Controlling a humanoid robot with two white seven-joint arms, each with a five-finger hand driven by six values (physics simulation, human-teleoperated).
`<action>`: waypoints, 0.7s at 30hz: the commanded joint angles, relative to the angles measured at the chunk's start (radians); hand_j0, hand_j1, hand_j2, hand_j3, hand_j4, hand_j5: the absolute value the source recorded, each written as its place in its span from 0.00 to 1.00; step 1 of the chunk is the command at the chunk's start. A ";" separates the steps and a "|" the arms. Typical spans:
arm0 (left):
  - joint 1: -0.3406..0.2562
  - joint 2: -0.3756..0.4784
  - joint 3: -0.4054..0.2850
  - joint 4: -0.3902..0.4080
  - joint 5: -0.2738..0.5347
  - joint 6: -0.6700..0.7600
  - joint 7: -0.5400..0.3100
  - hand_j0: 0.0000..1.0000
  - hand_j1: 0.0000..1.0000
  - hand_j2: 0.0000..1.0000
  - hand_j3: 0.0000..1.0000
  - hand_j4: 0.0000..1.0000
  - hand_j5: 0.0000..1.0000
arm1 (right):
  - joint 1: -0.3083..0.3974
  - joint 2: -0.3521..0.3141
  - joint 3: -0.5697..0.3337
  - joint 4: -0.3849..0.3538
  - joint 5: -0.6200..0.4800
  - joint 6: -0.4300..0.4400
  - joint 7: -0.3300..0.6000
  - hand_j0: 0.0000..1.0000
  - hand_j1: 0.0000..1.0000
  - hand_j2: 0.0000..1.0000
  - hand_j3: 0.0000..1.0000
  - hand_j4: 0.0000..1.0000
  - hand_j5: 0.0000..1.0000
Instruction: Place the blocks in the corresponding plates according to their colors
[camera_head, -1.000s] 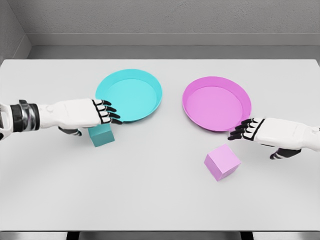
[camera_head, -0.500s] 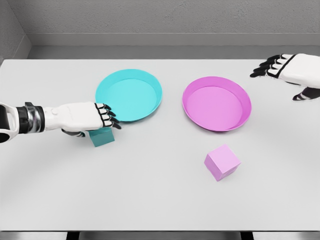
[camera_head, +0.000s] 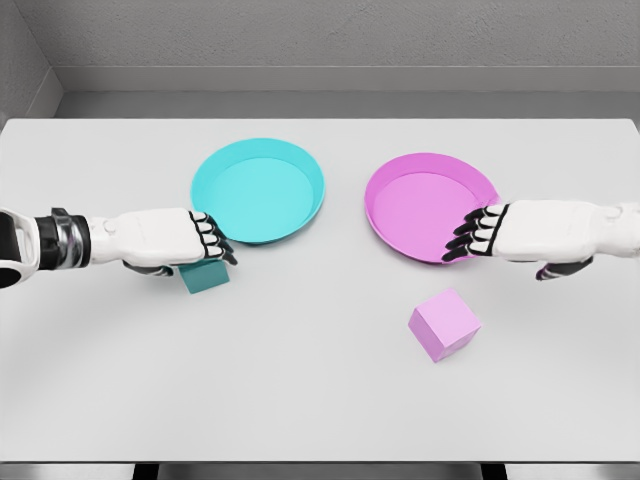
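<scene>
**Both Blocks Wait Beside Their Plates**

On the big white table (camera_head: 320, 400) sit two plates and two blocks. Take the pink plate (camera_head: 425, 205) as the middle mark. To its left is the teal plate (camera_head: 262, 190), and neither plate has a block in it yet.

At the right rim of the pink plate is the right hand (camera_head: 500, 232). Half a second ago it was high up, past the far right side of that plate. Now it is back low, with its dark fingers (camera_head: 468, 238) bent a bit over the rim and holding nothing. The pink block (camera_head: 445, 323) lies below the pink plate, apart from that hand.

Far to the left of the pink plate, the left hand (camera_head: 170, 240) sits lower on the teal block (camera_head: 204, 276) than a second ago. Its fingers curl down over the top of the block, so I think a grab is near.

No words or labels show anywhere.
</scene>
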 joint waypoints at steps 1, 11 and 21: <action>0.000 -0.002 -0.001 0.000 -0.008 0.000 -0.001 0.82 0.82 0.82 0.82 0.82 0.82 | 0.000 0.017 0.044 -0.008 -0.007 0.002 0.000 1.00 1.00 1.00 1.00 1.00 1.00; 0.002 -0.002 -0.002 -0.003 -0.006 0.000 -0.001 0.60 0.60 0.60 0.60 0.60 0.60 | -0.029 0.054 0.047 -0.011 -0.053 0.002 0.000 1.00 1.00 1.00 1.00 1.00 1.00; -0.028 0.009 -0.001 -0.015 0.040 0.000 0.000 0.44 0.44 0.44 0.44 0.44 0.44 | -0.051 0.058 0.169 -0.014 -0.051 0.002 0.000 1.00 1.00 1.00 1.00 1.00 1.00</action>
